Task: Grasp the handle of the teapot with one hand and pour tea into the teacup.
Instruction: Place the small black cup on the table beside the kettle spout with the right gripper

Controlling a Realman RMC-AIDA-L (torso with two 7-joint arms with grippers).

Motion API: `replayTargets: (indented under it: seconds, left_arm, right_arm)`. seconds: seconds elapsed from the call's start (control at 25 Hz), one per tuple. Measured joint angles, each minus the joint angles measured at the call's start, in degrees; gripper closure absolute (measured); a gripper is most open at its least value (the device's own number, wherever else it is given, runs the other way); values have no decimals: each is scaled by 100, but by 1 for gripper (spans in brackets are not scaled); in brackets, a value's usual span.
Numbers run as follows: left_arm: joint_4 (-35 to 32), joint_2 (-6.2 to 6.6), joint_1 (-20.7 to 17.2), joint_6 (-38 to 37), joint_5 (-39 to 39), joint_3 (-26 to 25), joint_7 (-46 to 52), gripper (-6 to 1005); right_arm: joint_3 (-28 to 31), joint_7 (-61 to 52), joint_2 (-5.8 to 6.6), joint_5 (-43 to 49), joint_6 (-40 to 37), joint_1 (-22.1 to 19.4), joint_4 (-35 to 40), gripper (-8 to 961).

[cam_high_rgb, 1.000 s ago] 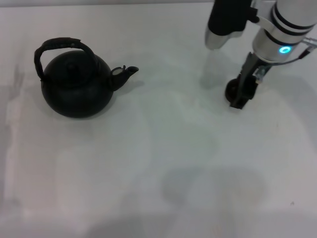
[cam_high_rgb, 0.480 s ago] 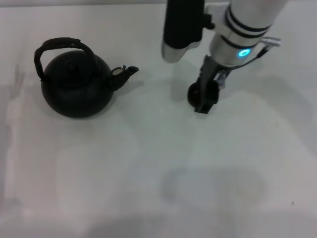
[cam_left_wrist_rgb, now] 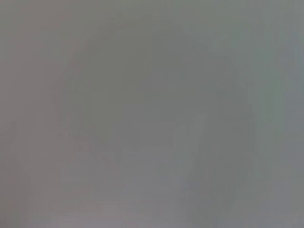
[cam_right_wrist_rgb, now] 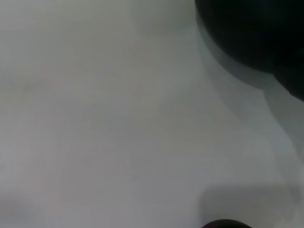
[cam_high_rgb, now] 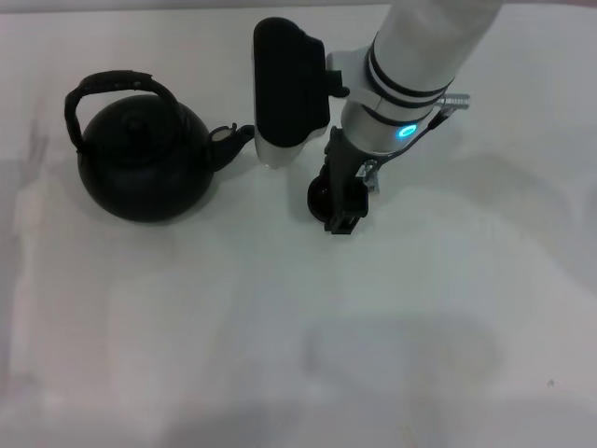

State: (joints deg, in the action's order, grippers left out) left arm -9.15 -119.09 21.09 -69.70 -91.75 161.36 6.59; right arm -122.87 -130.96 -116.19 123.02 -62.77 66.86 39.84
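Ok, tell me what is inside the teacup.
Nothing can be told. The right gripper grips the teacup from above, hiding most of it beside the teapot spout. Only a dark edge shows, and its inside is covered.

The right tool (cam_high_rgb: pixel 340 207) hides most of the teacup (cam_high_rgb: pixel 320 196); its grip cannot be told.
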Motion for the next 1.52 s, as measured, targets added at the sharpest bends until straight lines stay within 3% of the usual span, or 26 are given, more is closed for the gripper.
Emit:
replayTargets:
  seconds: [1.12,1.2,1.52]
  left_arm:
    - [-4,-9,0,0,8,0,0,123]
    - [7,-9,0,3,8,0,0,122]
    - [3,-9,0,10,19,0,0,122]
  right_arm:
    - [-304,3,1,-95,244,-71,41,226]
    - [-308,4,0,-95,247,-63,42,170]
    - [-303,1,0,-95,253,-83,86,127]
